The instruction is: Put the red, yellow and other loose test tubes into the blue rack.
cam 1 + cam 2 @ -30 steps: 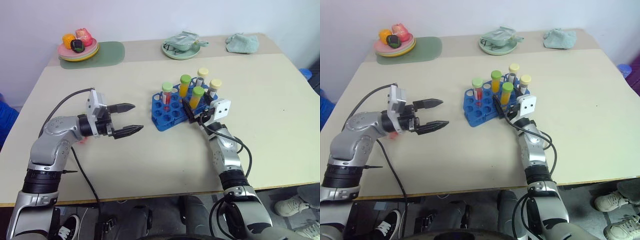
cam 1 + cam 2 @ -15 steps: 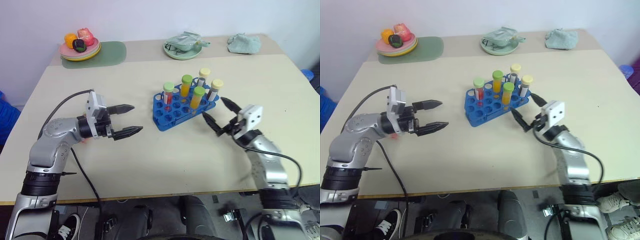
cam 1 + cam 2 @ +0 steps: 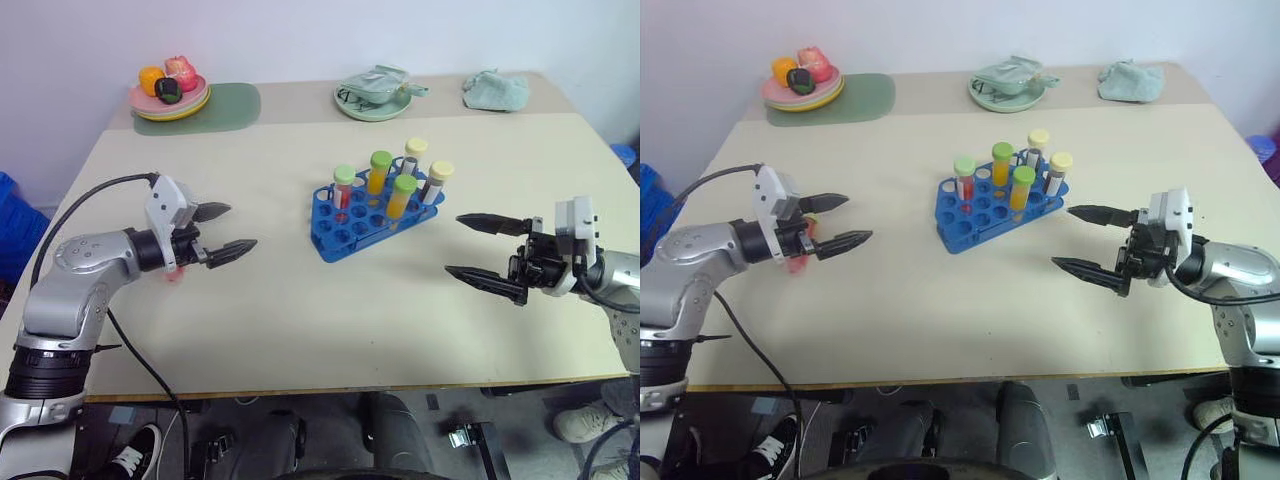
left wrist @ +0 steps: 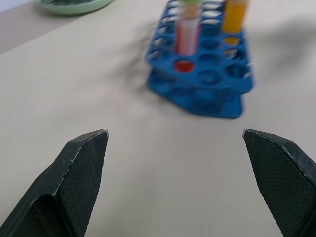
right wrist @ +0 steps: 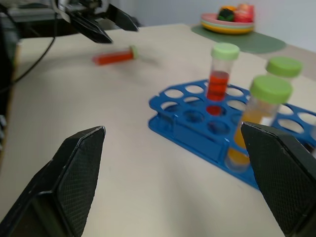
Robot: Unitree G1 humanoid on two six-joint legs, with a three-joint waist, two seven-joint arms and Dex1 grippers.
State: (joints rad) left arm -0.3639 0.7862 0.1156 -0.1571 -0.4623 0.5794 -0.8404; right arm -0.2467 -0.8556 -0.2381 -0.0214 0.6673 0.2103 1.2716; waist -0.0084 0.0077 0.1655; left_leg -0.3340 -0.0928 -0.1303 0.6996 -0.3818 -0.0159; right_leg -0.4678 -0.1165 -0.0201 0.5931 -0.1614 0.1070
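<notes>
Five tubes stand in the rack, caps up. One red tube lies on the tabletop under the left end effector. Both it and the right end effector are released, ready to grab.

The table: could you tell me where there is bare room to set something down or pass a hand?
Bare tabletop lies between the blue rack and the near edge, between the left gripper and right gripper. Right of the rack is also free. A loose tube lies by the left gripper; plates line the far edge.
</notes>
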